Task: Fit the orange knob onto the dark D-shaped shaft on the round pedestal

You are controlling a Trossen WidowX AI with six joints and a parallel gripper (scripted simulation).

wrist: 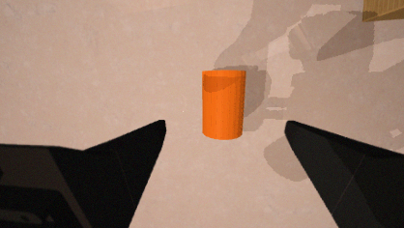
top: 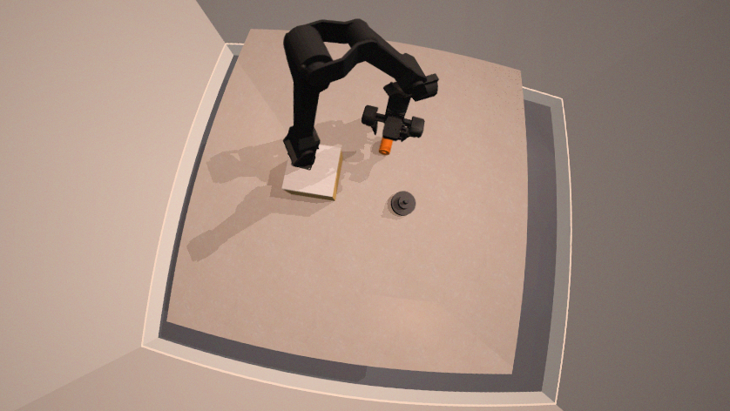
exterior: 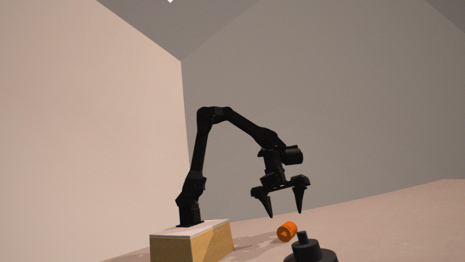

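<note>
The orange knob (top: 385, 146) (exterior: 287, 231) (wrist: 223, 105) lies on its side on the table. In the exterior view its end face shows a mark or opening with a straight edge. My gripper (exterior: 285, 215) (wrist: 224, 126) is wide open and empty, pointing down above the knob. In the wrist view the knob lies between the two fingertips and a little beyond them, its long axis running up and down the picture. The round pedestal (top: 395, 209) (exterior: 328, 255) stands upright with its dark shaft (top: 405, 202) (exterior: 302, 237) on top. The shaft's flat side cannot be made out.
The arm's base stands on a wooden block with a white top (top: 319, 182) (exterior: 211, 240), left of the knob and pedestal in the top view. The block's corner shows in the wrist view (wrist: 384, 10). The table (top: 327, 275) has a pale raised border (top: 560, 245) beyond its edges.
</note>
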